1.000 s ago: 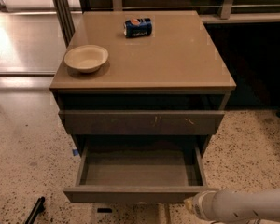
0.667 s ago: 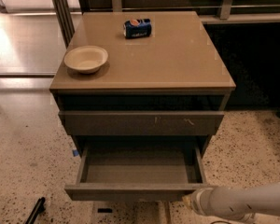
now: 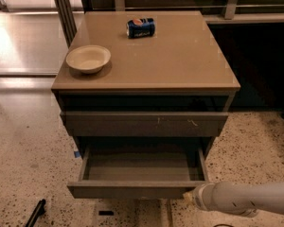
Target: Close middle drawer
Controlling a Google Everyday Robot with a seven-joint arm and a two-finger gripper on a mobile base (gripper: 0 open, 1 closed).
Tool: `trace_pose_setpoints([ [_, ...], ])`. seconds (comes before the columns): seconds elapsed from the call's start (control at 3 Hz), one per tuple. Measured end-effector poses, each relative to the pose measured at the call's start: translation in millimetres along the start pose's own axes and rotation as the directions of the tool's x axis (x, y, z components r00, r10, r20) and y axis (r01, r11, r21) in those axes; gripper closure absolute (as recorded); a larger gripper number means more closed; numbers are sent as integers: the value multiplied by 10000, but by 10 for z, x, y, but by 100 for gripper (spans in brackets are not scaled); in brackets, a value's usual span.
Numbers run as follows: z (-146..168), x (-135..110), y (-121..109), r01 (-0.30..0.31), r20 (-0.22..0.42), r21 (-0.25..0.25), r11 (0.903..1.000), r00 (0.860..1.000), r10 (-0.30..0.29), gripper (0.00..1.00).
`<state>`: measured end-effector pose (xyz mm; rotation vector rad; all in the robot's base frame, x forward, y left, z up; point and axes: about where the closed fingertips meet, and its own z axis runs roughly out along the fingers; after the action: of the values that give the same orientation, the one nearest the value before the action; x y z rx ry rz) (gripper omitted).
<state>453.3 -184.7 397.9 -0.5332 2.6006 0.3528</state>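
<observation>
The middle drawer (image 3: 139,189) stands pulled out of the brown cabinet (image 3: 146,60), and its plain grey inside (image 3: 141,167) is empty. Above it is the wider top drawer front (image 3: 144,123) with small pale scratch marks, out only slightly. My gripper (image 3: 189,196) is at the end of the white arm (image 3: 246,198), which comes in from the lower right. It sits against the right end of the middle drawer's front.
A cream bowl (image 3: 88,58) and a blue soda can (image 3: 140,27) lying on its side rest on the cabinet top. A black object (image 3: 35,212) lies on the speckled floor at the lower left. A metal post (image 3: 64,8) stands behind the cabinet on the left.
My arm has moved a little forward and up against the drawer front. The middle drawer front sits slightly further in than before.
</observation>
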Motion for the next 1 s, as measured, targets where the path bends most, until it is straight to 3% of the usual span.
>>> trace_pose_setpoints([
  [0.33,-5,11,6,14,7,-9,10000,10000,-14,100],
  [0.67,55,-181,-62,441,136,-340,9984,9990,-437,100],
  [1.0,94,-217,-67,726,173,-571,9957,9973,-718,100],
])
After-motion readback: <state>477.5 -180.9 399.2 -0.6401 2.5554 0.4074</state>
